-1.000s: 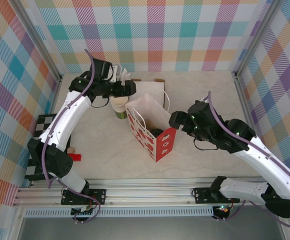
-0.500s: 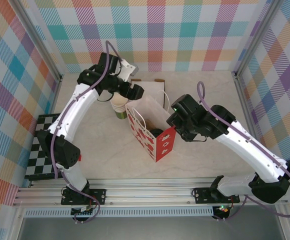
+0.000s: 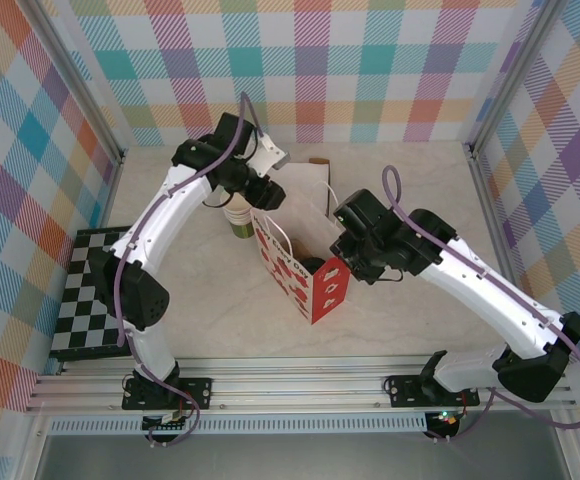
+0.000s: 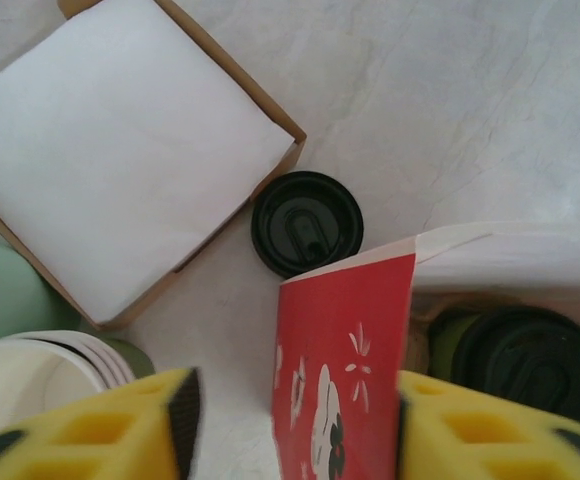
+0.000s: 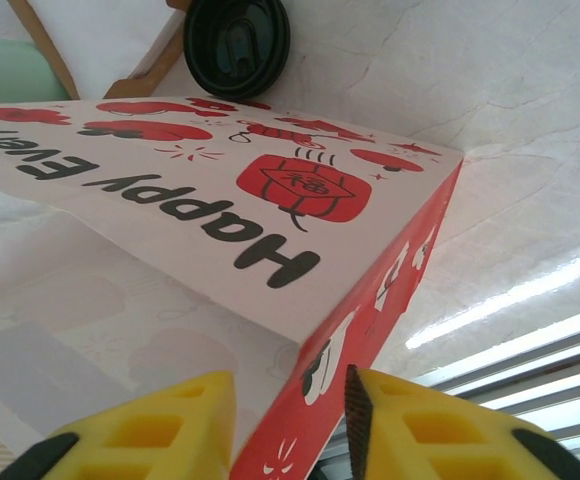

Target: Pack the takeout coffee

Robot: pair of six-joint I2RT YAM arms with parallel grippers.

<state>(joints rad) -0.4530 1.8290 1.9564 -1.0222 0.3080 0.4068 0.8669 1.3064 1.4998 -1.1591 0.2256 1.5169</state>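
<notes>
So the takeout coffee (image 4: 530,365) was sitting inside the red and white paper bag (image 3: 305,275), black lid up. Left gripper (image 4: 295,420) straddled the bag's edge, fingers spread. Right gripper (image 5: 290,415) was closing on the bag's rim. Cardboard box (image 4: 120,150) held white napkins, loose black lid (image 4: 306,222) beside it.

One paper bag (image 3: 300,265), one lidded coffee (image 4: 530,360), one loose lid (image 4: 306,222), one napkin box (image 4: 120,160).

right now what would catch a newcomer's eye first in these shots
The red-and-white paper bag stands open mid-table, both arms bent over it, the right gripper straddling its red corner. Inside it sits the takeout coffee; a loose black lid lies beside a box of napkins.
</notes>
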